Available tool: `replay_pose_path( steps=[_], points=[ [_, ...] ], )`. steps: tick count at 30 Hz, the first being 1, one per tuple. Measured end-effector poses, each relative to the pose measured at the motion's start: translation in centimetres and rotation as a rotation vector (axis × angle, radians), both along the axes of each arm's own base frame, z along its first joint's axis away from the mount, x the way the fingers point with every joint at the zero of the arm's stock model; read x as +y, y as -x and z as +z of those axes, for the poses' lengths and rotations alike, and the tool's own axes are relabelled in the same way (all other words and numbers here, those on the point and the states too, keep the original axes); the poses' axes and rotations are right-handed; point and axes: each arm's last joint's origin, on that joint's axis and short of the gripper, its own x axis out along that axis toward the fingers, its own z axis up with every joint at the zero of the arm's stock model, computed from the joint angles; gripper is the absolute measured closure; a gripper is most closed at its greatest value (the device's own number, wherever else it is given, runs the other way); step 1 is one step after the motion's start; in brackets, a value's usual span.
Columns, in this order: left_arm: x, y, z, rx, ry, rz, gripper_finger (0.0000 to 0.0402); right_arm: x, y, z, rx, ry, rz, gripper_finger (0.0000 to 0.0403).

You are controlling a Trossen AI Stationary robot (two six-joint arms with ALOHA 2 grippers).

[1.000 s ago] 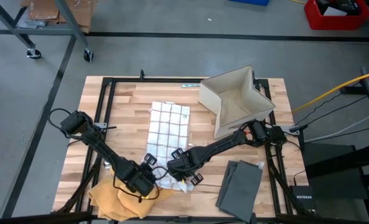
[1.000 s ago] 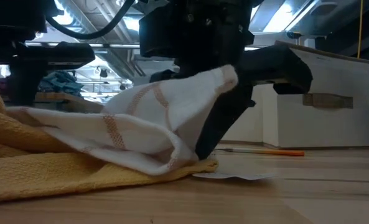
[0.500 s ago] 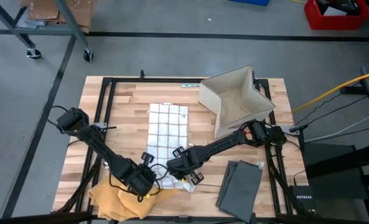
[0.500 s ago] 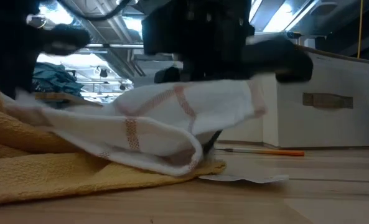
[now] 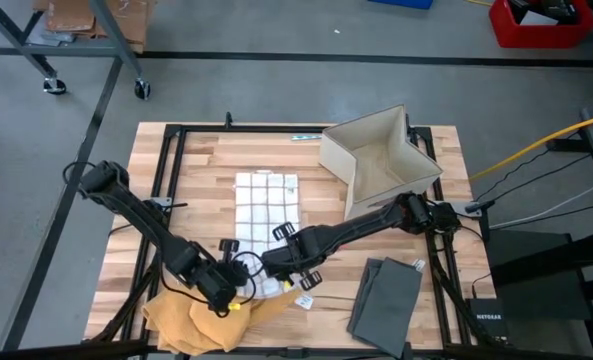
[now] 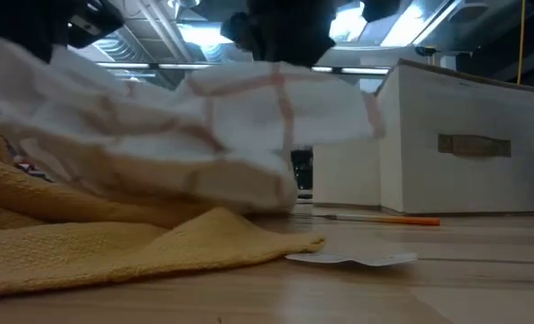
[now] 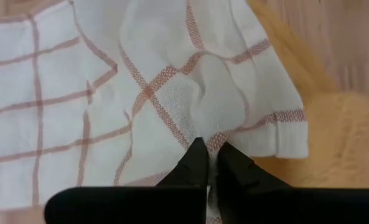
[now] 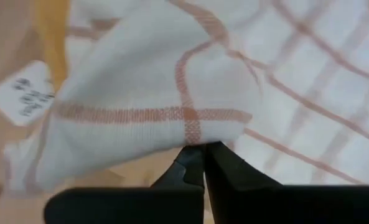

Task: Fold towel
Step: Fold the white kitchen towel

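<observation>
High view: white checked towel (image 5: 265,205) on the wooden counter (image 5: 201,165), long axis running from the far edge toward the near edge, its near end lifted. Left gripper (image 5: 238,287) and right gripper (image 5: 281,275) sit side by side at that near end. Yellow cloth (image 5: 191,318) lies bunched at the near left corner, partly under the towel end; cardboard box (image 5: 376,160) at far right; dark folded cloth (image 5: 384,297) at near right.

Low view: towel (image 6: 203,117) hangs raised above the yellow cloth (image 6: 113,252); an orange pen (image 6: 384,219) and a paper tag (image 6: 352,258) lie on the counter, the pen not clear from above.

Left wrist view: fingers (image 7: 193,165) pressed together, pinching the towel's hem (image 7: 259,134) near a corner.

Right wrist view: fingers (image 8: 193,165) pressed together, pinching a folded towel edge (image 8: 172,118).
</observation>
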Motion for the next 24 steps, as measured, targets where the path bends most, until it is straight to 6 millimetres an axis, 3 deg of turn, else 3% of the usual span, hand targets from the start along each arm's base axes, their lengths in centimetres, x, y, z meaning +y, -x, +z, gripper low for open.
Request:
replay_pose_path(
  steps=[5,12,24],
  points=[
    [0.4,0.4,1.1,-0.049,0.066,0.101,0.04,-0.4,0.0,1.5,-0.034,0.073,-0.039,0.04],
    [1.9,0.6,2.7,-0.151,0.097,0.295,0.0401,-1.9,-0.4,2.0,-0.087,0.168,-0.174,0.0401],
    [5.9,-0.1,2.1,-0.136,0.055,0.627,0.0401,-8.0,-1.7,2.1,-0.103,0.138,-0.397,0.0401]
  ],
)
